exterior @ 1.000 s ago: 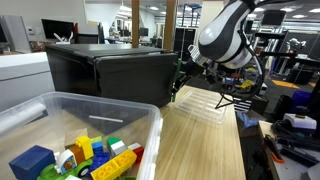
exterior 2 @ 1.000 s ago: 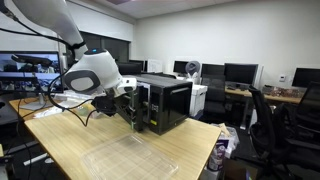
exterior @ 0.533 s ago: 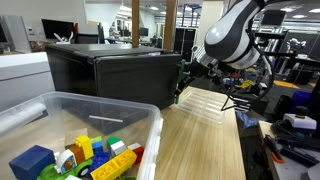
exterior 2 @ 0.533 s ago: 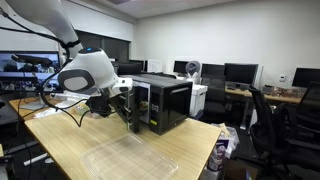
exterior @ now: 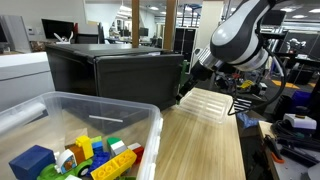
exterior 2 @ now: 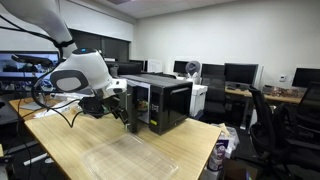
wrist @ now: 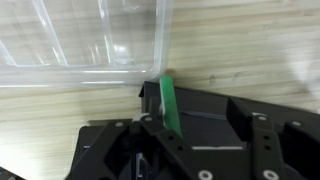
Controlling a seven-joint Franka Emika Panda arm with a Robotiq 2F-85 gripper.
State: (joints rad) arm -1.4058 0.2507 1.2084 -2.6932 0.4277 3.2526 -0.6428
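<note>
A black microwave-like box [exterior: 110, 72] [exterior 2: 168, 100] stands on the wooden table [exterior: 205, 140] in both exterior views. Its door [exterior 2: 136, 106] hangs a little ajar at the front. My gripper [exterior: 190, 84] [exterior 2: 122, 100] hovers just off the door's edge. In the wrist view the gripper [wrist: 200, 132] has its fingers [wrist: 150, 140] spread apart over a dark panel [wrist: 205, 105]. A thin green strip [wrist: 168, 105] stands upright by the left one, with nothing pinched between them.
A clear plastic bin [exterior: 120, 112] [exterior 2: 130, 157] [wrist: 90, 40] sits on the table near the box, with several coloured bricks [exterior: 85, 155] in it. Desks, monitors [exterior 2: 240, 73] and office chairs [exterior 2: 275, 120] surround the table.
The gripper was closed at the door edge; its jaws have now spread. The arm has drawn back a little from the black box.
</note>
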